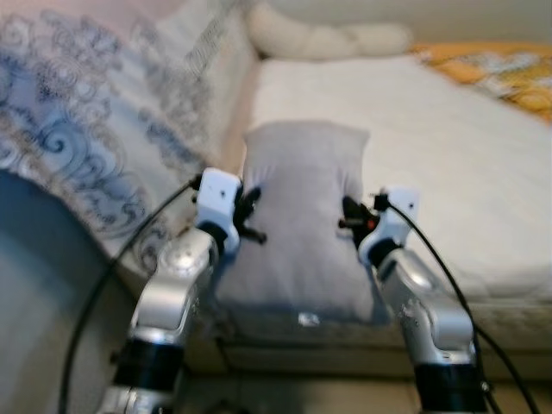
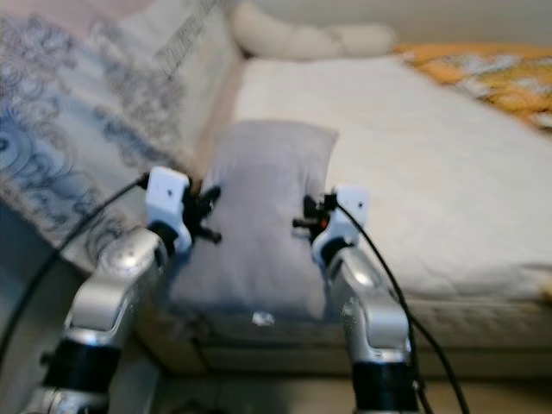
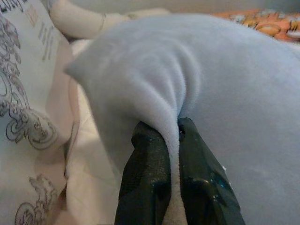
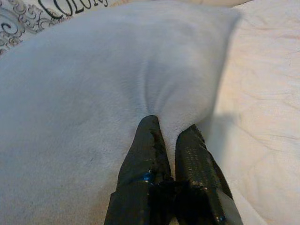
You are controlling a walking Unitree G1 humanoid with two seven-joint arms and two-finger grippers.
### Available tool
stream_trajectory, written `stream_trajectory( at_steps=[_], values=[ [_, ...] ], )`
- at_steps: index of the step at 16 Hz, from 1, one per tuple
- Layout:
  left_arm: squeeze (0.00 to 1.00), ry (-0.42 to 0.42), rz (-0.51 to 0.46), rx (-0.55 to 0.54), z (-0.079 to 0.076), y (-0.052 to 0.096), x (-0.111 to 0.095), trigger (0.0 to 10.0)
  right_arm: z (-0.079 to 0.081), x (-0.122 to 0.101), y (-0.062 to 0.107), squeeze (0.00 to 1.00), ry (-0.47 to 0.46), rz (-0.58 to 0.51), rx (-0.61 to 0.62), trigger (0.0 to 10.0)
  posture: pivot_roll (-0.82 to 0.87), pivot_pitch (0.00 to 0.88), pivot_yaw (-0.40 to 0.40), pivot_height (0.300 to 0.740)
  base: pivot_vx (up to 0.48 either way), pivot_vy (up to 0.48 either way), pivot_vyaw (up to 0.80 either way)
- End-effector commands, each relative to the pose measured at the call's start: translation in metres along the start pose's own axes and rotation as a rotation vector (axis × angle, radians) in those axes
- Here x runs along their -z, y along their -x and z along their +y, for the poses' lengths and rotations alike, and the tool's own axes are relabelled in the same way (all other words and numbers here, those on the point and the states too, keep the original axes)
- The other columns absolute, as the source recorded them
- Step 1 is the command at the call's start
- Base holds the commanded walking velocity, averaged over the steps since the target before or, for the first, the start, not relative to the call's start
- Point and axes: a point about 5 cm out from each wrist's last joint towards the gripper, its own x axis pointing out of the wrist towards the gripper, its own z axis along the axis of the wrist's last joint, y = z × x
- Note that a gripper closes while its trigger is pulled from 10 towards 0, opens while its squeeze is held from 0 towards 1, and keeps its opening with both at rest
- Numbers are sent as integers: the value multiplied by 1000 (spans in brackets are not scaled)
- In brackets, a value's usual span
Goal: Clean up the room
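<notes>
Pillow (image 1: 302, 216): one, grey, on bed (image 1: 448, 147); left gripper (image 3: 172, 140) and right gripper (image 4: 171, 133) each pinching its fabric

Readable lettering
The patterned cushion (image 4: 56, 11) carries dark capitals "COLO", the word's end cut off by the picture's top edge.

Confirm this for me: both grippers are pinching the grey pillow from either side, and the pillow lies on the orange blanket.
Not quite. The left gripper and the right gripper do pinch the grey pillow from either side, but the pillow lies on the white mattress, near its edge. The left eye view shows the orange blanket far off at the back corner, apart from the pillow.
</notes>
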Motion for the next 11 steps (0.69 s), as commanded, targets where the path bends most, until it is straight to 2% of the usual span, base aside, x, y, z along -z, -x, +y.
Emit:
stream_trajectory(
  at_steps=[1, 11],
  values=[
    [0, -22, -45, -4, 3, -1, -12, 10000, 5, -6, 0, 0, 4, -27, -10, 10000, -48, 0, 46, 740, 341, 0, 0],
    [0, -13, -57, -3, 4, -2, -13, 10000, 7, -5, -3, 0, 18, -21, -23, 10000, -41, 0, 38, 740, 341, 0, 0]
  ],
)
